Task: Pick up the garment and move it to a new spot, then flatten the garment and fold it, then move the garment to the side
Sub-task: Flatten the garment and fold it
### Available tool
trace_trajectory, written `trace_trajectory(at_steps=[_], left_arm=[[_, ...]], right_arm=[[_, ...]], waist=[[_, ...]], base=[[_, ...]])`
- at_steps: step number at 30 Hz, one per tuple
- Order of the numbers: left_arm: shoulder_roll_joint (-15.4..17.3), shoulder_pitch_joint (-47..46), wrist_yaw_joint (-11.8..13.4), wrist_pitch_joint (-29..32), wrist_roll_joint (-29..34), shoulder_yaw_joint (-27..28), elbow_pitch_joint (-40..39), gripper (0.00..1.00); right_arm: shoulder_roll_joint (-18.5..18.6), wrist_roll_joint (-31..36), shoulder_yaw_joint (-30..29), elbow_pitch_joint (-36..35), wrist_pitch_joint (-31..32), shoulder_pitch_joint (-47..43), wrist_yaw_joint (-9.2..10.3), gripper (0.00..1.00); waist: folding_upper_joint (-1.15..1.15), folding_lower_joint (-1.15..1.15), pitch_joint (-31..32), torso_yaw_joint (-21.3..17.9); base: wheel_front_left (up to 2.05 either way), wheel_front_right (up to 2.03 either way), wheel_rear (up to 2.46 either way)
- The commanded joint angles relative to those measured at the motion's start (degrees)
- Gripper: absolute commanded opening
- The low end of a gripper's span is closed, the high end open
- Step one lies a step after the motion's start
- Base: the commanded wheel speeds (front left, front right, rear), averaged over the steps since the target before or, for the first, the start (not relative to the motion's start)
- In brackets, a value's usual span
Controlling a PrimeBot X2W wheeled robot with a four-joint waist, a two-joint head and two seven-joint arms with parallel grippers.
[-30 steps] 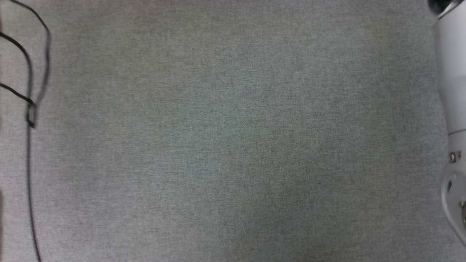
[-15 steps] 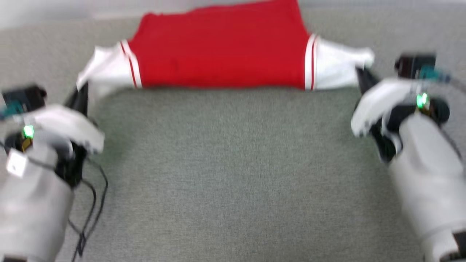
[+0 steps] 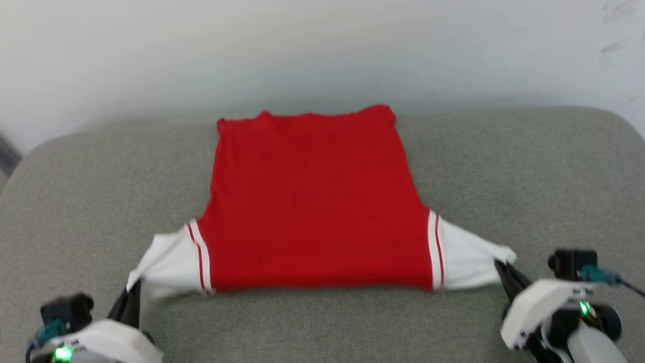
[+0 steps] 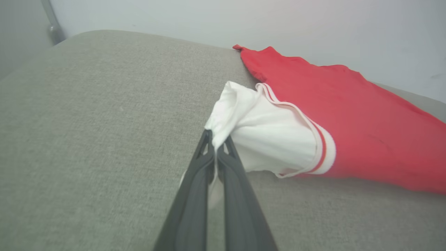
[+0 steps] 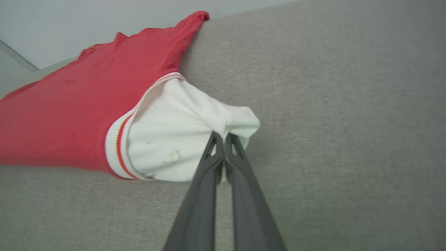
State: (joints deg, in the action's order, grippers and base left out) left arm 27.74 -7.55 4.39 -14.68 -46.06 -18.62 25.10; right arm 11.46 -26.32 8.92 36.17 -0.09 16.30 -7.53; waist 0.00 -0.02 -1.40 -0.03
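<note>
Surface, near part: a grey woven-fabric padded surface (image 3: 322, 327) with rounded corners spans the head view, with bare weave between the two arms
Left wrist: a white plastic left wrist housing (image 3: 108, 340) with a green light sits at the lower left of the head view, with a black camera block (image 3: 68, 310) just beside it
Left gripper: the left gripper (image 4: 216, 139) has its two long dark fingers pressed together on the bunched tip of the white left sleeve (image 4: 271, 132)
Right gripper: the right gripper (image 5: 223, 139) is clamped the same way on the gathered tip of the white right sleeve (image 5: 174, 139)
In the way: the bunched cloth of each sleeve wraps the fingertips and hides the pads
Garment: the red jersey garment with white short sleeves and red-white striped trim (image 3: 312, 201) lies spread in the middle of the surface, plain red face up; the sleeves are drawn out sideways toward the grippers and the near edge runs straight between them
Garment, far end: the narrower far edge reaches the back edge of the surface
Surface, far part: bare grey weave lies on both sides of the red body
Room: a plain pale wall (image 3: 322, 50) rises directly behind the surface, with dark scuff marks (image 3: 612, 48) at its upper right; in the left wrist view a grey pipe (image 4: 52, 24) stands against it
</note>
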Motion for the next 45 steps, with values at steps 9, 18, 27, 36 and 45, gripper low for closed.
trace_trajectory(at_steps=[9,18,27,36,45], left_arm=[[2.26,18.26,9.96,4.81,-2.2,1.25,-18.52,0.0],[4.13,26.4,14.08,8.69,-2.4,0.19,-29.51,0.0],[3.83,21.65,13.93,8.67,1.11,-2.55,-34.24,0.0],[2.69,13.94,12.2,6.93,3.7,-3.52,-37.08,0.0],[-0.12,4.17,7.31,4.4,5.4,-5.89,-34.39,0.0]], right_arm=[[-1.56,3.83,-7.96,-16.97,9.25,-19.7,0.08,0.0],[-5.69,9.13,-12.42,-32.11,20.64,-35.15,0.08,0.0],[-7.46,10.63,-13.66,-36.85,15.52,-25.14,0.05,1.0],[-6.83,11.24,-17.51,-26.84,18.55,1.29,0.05,1.0],[-0.45,14.72,-17.12,-7.96,35.59,27.48,0.05,1.0]], waist=[[0.0,0.02,3.36,0.64],[0.0,0.02,3.04,2.25],[0.0,0.02,0.94,4.27],[0.0,0.02,-9.12,8.27],[0.0,0.02,-18.24,14.36]], base=[[0.0,0.0,0.0],[0.0,0.0,0.0],[0.0,0.0,0.0],[0.0,0.0,0.0],[0.0,0.0,0.0]])
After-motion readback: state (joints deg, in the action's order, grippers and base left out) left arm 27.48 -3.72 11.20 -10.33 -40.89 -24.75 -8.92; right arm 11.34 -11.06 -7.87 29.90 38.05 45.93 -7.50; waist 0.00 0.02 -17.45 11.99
